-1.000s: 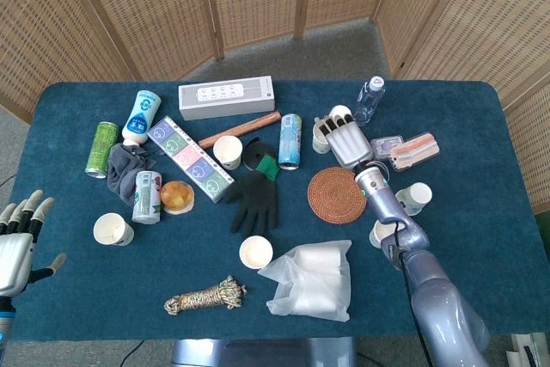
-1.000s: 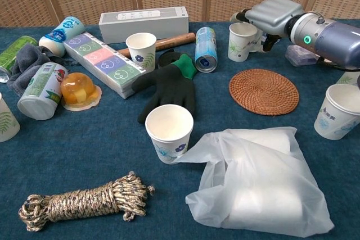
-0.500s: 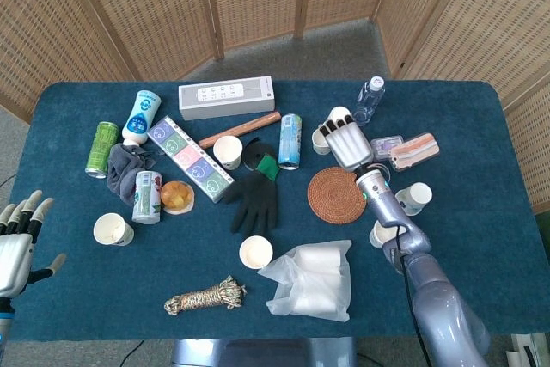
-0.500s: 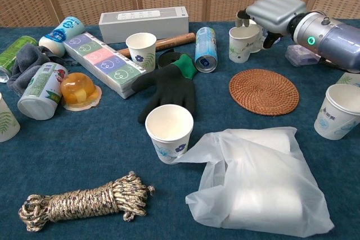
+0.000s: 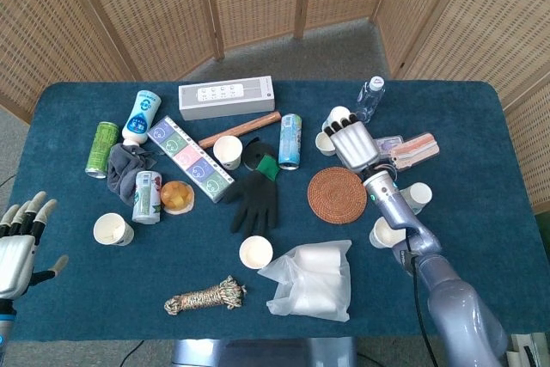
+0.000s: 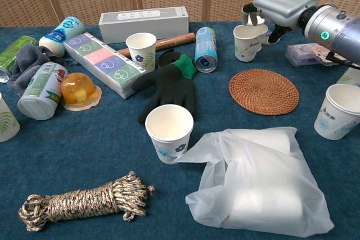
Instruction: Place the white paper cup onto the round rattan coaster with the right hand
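While right robot hand [image 6: 279, 3] grips white paper cup [image 6: 246, 42] from above, fingers curl over rim, cup tilted, still resting on counter [image 6: 95, 155]. Cup sits behind round rattan coaster [image 6: 263, 91], toward far edge, not over it. Blue can [image 6: 205, 49] lies just left of cup. Head view: same hand [image 5: 353, 142] palm down, cup [image 5: 326, 143] peeking at its left edge, coaster [image 5: 336, 194] just below. Left robot hand [image 5: 19, 242] off counter's near-left corner, fingers apart, grasping nothing.
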{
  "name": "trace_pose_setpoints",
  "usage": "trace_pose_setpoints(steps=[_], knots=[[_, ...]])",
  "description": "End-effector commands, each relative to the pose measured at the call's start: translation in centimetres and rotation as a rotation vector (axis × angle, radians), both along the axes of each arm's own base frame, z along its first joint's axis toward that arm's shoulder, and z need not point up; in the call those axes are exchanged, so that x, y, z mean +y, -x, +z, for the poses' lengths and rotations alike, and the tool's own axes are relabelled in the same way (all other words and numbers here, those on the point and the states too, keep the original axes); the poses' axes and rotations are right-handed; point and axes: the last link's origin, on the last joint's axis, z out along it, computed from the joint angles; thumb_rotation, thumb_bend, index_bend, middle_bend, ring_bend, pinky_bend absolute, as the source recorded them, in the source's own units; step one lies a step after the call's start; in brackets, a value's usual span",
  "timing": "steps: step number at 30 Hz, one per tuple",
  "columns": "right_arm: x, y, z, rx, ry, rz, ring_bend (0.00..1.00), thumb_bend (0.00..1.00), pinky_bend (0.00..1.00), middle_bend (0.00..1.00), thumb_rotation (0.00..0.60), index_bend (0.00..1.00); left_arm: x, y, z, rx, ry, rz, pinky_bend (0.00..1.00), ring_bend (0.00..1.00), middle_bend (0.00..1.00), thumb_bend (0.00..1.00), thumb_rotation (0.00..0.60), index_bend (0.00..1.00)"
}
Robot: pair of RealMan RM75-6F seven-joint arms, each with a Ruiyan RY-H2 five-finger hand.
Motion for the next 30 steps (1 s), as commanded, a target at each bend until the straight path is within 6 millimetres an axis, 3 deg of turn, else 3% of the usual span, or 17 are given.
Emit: trace_pose_setpoints(steps=[1,11,22,30], knots=[[0.2,0.2,0.9,-0.031,0.012,0.011,0.38,0.4,0.34,0.45,0.6,0.34,0.0,0.0,0.0,-0.001,0.0,0.001,0.0,0.0,0.0,0.29,0.6,0.06],[2.0,0.7,3.4,-0.139,0.004,0.037,0.38,0.41,0.34,0.45,0.6,0.34,-0.1,-0.1,-0.2,-0.005,0.013,-0.004,0.0,0.0,0.0,0.29,0.6,0.06],[6.7,0.3,6.5,-0.21,-0.094,0.069,0.38,0.42,0.34,0.45,0.6,0.34,0.2,0.0,-0.7,-0.003,0.033,0.002,0.0,0.0,0.0,0.29,0.6,0.06],[8.5,0.3,6.4,-0.2,-0.122,0.056,0.38,0.43,0.42,0.44,0.6,0.33,0.4,-0.2,-1.3,-0.007,0.049,-0.004,0.0,0.0,0.0,0.29,0.6,0.06]])
